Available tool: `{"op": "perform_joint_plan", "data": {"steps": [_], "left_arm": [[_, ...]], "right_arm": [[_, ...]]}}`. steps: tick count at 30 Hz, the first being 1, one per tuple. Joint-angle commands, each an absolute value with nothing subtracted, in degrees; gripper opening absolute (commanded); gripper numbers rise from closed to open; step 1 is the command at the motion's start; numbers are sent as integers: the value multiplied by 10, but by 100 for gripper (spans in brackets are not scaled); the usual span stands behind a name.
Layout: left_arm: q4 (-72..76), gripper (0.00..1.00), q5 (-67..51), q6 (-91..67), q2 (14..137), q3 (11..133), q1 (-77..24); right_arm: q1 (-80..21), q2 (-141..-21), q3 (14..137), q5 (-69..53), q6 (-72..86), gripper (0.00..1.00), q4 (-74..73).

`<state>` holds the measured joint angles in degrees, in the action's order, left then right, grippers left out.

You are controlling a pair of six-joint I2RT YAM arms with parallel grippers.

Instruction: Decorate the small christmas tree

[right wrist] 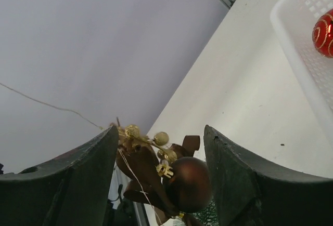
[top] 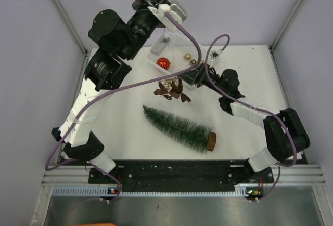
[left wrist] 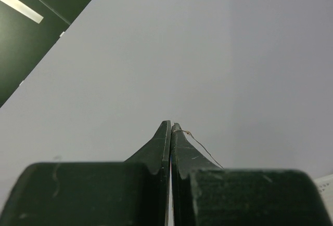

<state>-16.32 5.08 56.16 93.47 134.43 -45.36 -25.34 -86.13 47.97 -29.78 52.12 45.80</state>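
We see the small christmas tree [top: 178, 128] lying on its side on the worktop [top: 122, 132]. Just beyond the tree, the right pincer [right wrist: 160, 132] stands spread just short of a brown bauble cluster [right wrist: 187, 182]; farther beyond it, the left pincer [left wrist: 171, 124] is pressed together on a thin thread [left wrist: 203, 147].

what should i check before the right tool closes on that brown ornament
1. Left tool shut on the thread: ok, the thread leaves its closed tips.
2. Right tool open around the brown ornament: not yet, it hangs just off the fingertips.
3. Ornament centred in the gap: cannot tell, its ball sits close to one finger.
4. Thread free of snags along its length: cannot tell.
5. Small christmas tree upright for hanging: not ok, it lies on its side on the table.
6. Red bauble out of the way: ok, it sits in the white basket.
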Motion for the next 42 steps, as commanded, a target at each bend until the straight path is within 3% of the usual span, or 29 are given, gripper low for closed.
{"op": "perform_joint_plan", "data": {"steps": [1,6,8,10,13,24,27,33,42], "left_arm": [[-138,1,62,572,905,1346,-461],[-133,1,67,577,905,1346,-461],[-132,1,68,578,904,1343,-461],[-130,1,69,579,903,1339,-461],[-130,1,70,579,903,1339,-462],[-126,1,76,584,902,1334,-467],[-125,1,76,584,902,1333,-469],[-124,1,80,588,899,1332,-472],[-83,1,97,622,891,1347,-474]], "right_arm": [[-253,-891,481,-328,572,64,550],[-258,-899,457,-355,606,41,611],[-257,-895,441,-353,615,37,630],[-257,-895,428,-358,628,39,652],[-258,-898,410,-360,652,50,693],[-279,-920,446,-355,657,52,692],[-287,-929,449,-349,661,44,702],[-290,-931,444,-334,663,9,705],[-250,-918,438,-288,575,2,576]]}}
